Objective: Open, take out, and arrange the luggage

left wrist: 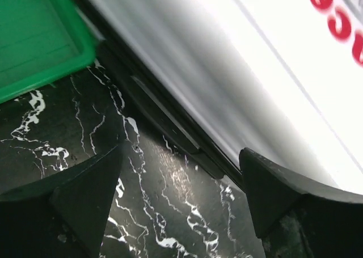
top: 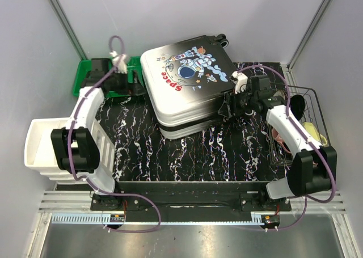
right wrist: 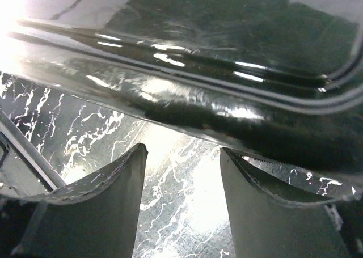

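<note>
Closed astronaut-print suitcase (top: pixel 184 88) flat on marbled tabletop (top: pixel 227 150), left tool (left wrist: pixel 181 156) wide and empty at its edge near green bin (top: pixel 79 82), right tool (right wrist: pixel 182 150) parted, empty, opposite side

Inspection finding: one legible word, "Space" (top: pixel 172 81), in red letters on the white part of the luggage (top: pixel 187 108) lid, at 8 o'clock of the astronaut cartoon (top: pixel 195 62). In the top view it appears upside down and slanted.

Left wrist view: red letter fragments (left wrist: pixel 340 20) on the white shell at 1 o'clock, cut off by the frame edge and not readable as a word.
</note>
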You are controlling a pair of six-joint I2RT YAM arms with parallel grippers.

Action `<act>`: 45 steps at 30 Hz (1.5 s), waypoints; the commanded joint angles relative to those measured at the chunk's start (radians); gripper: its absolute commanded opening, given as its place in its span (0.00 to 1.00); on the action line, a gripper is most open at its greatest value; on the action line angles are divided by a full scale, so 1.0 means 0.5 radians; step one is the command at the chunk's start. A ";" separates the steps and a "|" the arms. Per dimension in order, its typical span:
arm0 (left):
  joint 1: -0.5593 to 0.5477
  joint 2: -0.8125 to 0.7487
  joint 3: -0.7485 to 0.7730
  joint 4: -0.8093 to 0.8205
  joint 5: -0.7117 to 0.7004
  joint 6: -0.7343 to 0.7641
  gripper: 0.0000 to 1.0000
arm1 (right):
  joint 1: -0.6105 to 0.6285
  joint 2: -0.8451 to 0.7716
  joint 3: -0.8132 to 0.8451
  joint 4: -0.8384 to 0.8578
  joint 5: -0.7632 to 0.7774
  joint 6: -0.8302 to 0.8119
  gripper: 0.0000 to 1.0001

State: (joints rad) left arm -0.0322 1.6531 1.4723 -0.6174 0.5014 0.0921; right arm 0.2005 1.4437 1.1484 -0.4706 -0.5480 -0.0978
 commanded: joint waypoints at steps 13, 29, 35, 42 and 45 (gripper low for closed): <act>0.013 0.636 0.301 1.204 0.862 -1.233 0.97 | -0.389 -0.381 0.047 -0.231 -0.324 -0.203 0.68; 0.156 0.282 0.244 0.910 0.678 -0.866 0.96 | -0.083 -0.032 -0.060 0.348 -0.233 0.002 0.67; 0.245 -0.216 -0.097 0.701 0.672 -0.709 0.97 | 0.170 0.226 0.007 0.796 0.230 0.477 0.69; 0.279 -0.591 -0.410 0.658 0.657 -0.749 0.97 | 0.197 0.539 0.396 0.920 0.559 0.558 0.66; 0.279 -0.686 -0.508 0.655 0.654 -0.761 0.98 | 0.173 0.595 0.519 0.904 0.550 0.500 0.64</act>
State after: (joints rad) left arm 0.1040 1.3468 1.2751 -0.2775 0.8154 -0.2989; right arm 0.3126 1.6211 1.2877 -0.3740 -0.3969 0.2226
